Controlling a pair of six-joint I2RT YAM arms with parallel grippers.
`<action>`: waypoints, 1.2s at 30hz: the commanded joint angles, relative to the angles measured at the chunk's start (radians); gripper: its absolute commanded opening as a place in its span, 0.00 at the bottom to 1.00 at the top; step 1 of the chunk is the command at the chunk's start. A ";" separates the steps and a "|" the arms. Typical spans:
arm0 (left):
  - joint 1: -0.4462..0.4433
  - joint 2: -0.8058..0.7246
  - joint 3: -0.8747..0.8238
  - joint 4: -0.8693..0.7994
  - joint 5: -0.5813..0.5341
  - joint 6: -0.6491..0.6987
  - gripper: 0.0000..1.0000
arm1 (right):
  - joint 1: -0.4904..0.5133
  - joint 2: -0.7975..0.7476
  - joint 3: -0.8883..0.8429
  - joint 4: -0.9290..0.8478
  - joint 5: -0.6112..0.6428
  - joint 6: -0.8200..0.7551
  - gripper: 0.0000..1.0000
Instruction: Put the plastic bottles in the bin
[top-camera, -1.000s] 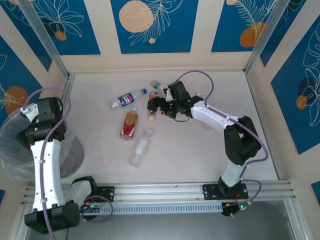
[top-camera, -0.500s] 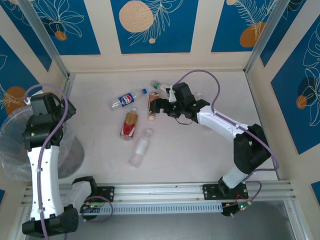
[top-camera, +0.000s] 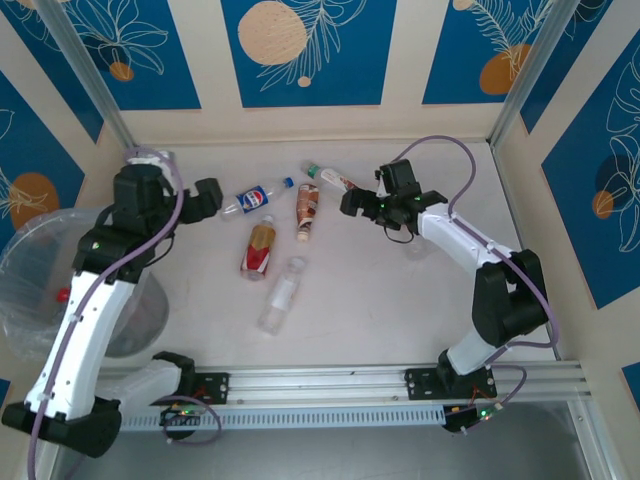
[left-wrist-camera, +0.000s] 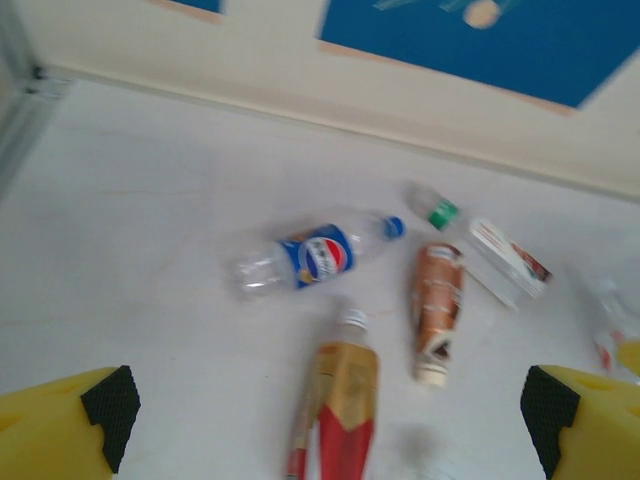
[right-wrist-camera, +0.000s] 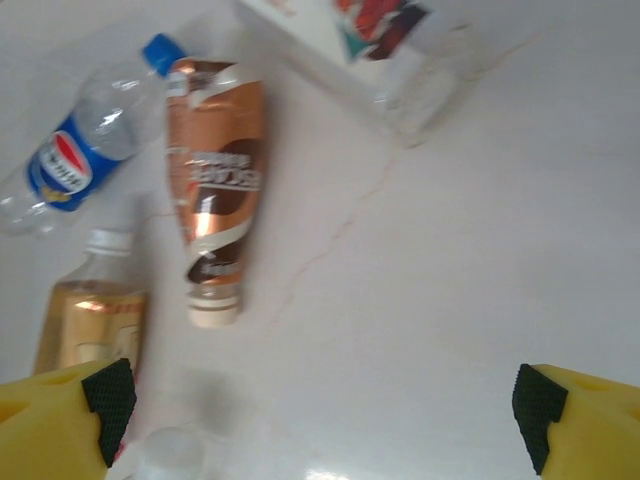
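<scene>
Bases of both arms sit bolted to the rail (top-camera: 330, 380) at the near edge of the table (top-camera: 400, 300). At the near left stands the bin (top-camera: 140, 315), lined with a crinkly clear bag; a small red cap (top-camera: 62, 295) shows inside it, though what it belongs to is hard to tell. Five of the plastic bottles lie on their sides on the tabletop, left of centre. Nearest is a plain clear bottle (top-camera: 282, 293). Just beyond it is a bottle with a red and yellow label (top-camera: 260, 247), its white cap pointing away. Farther back lies the brown-labelled bottle (top-camera: 307, 210), its pale cap toward the near side. Left of it is the blue-labelled bottle (top-camera: 255, 198), its blue cap pointing right. Farthest is a green-capped bottle (top-camera: 333, 178) with a white and red label, close to the brown one's far end. The left gripper (top-camera: 207, 197) hovers near the base of the blue-labelled bottle without touching it. In the left wrist view its jaws stand wide apart and released, with nothing between them. The right gripper (top-camera: 348, 203) hangs just right of the brown-labelled bottle and near the green-capped one. In the right wrist view its jaws are likewise spread wide and empty above the bare tabletop. Behind everything rises the cream back wall (top-camera: 300, 125) with blue panels.
</scene>
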 joint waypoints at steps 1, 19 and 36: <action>-0.101 0.072 0.036 0.040 0.031 0.037 0.99 | -0.004 -0.043 -0.017 -0.057 0.090 -0.027 1.00; -0.376 0.520 0.065 -0.127 0.132 0.061 0.99 | 0.016 -0.229 -0.198 0.063 0.087 0.045 0.99; -0.473 0.764 0.088 -0.216 0.161 0.036 0.94 | 0.018 -0.431 -0.377 0.093 0.111 0.019 0.98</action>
